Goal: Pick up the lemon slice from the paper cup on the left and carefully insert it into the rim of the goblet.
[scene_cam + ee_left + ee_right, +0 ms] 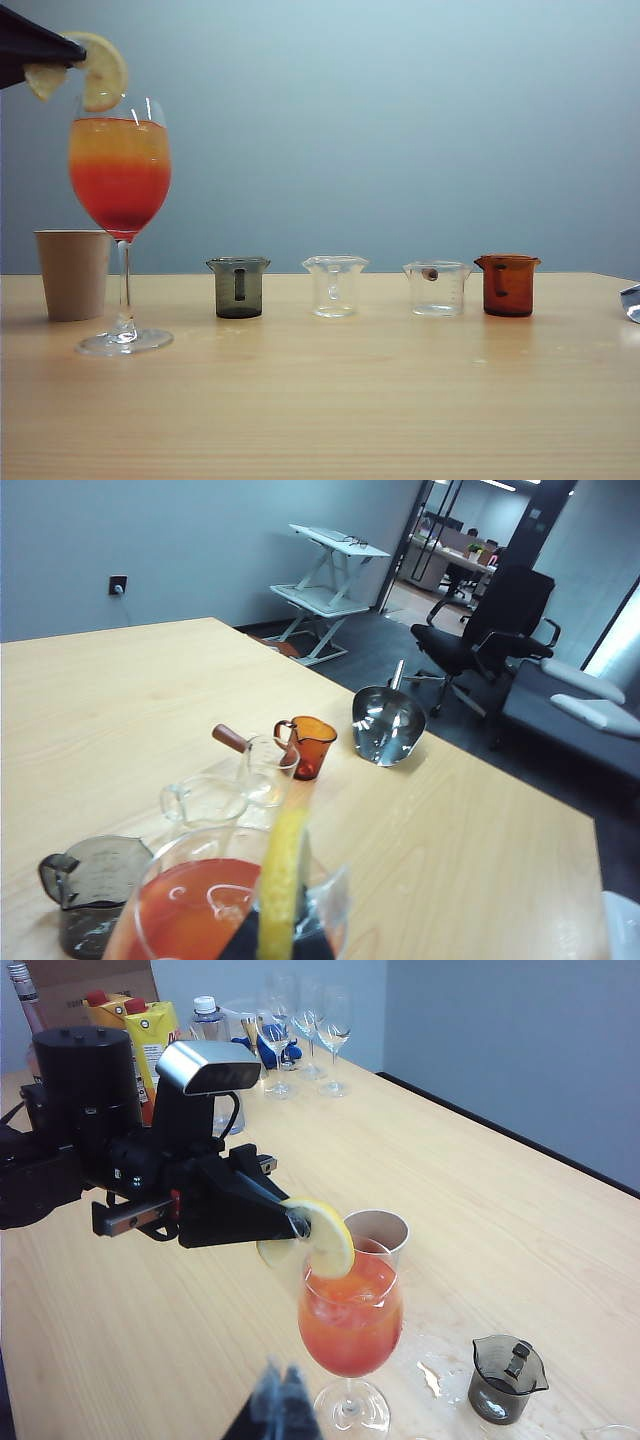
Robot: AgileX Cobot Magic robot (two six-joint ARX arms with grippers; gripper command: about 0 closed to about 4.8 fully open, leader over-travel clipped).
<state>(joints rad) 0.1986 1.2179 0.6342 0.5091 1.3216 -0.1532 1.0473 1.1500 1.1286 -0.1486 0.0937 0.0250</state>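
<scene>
The goblet (120,170) stands at the left, holding an orange-over-red drink. My left gripper (75,52) reaches in from the upper left and is shut on the lemon slice (103,70). The slice stands upright, its lower edge at the goblet's rim. A second pale yellow bit (45,80) hangs under the fingers. The left wrist view shows the lemon slice (282,880) edge-on over the goblet (190,910). The right wrist view shows the left gripper (295,1222), lemon slice (325,1238), goblet (350,1310) and paper cup (378,1232). The paper cup (72,272) stands behind the goblet. My right gripper (282,1400) hovers shut and empty higher than the goblet's rim.
To the right of the goblet stand a grey beaker (238,287), two clear beakers (335,286) (437,288) and an amber beaker (507,285). A steel scoop (388,725) lies beyond them. Liquid is spilt (435,1375) beside the goblet's foot. Juice cartons (150,1020) and wine glasses (300,1020) stand at the table's far end.
</scene>
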